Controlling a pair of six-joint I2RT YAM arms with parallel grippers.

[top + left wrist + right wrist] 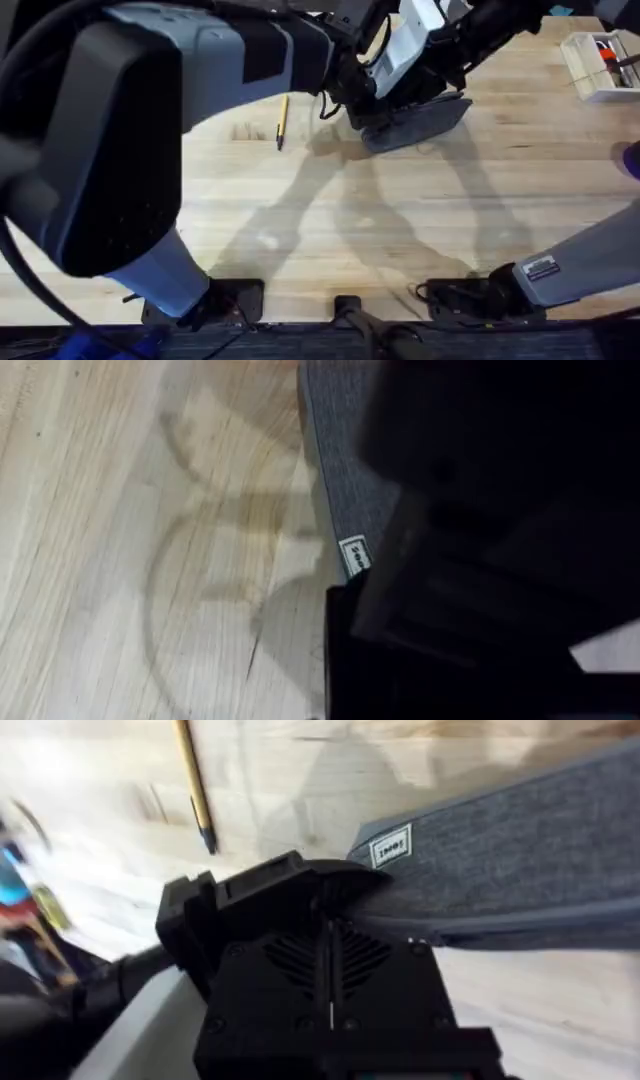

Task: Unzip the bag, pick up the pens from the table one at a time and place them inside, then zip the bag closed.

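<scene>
The grey bag (425, 120) is held up off the table (300, 210) at the far middle, its zipper seam (520, 925) running along its length. My left arm reaches over from close under the camera. In the right wrist view, my right gripper (335, 905) sits clamped over the bag's (500, 850) labelled end. That end with its white label (354, 555) also runs under a dark shape in the left wrist view. My right gripper (400, 92) is at the bag's labelled end, its fingers hidden. One yellow pen (283, 118) (193, 780) lies left of the bag.
A white tray (598, 68) holding red and black markers stands at the far right. A purple object (632, 160) pokes in at the right edge. The arm bases (345, 305) line the near edge, with bare wood between them and the bag.
</scene>
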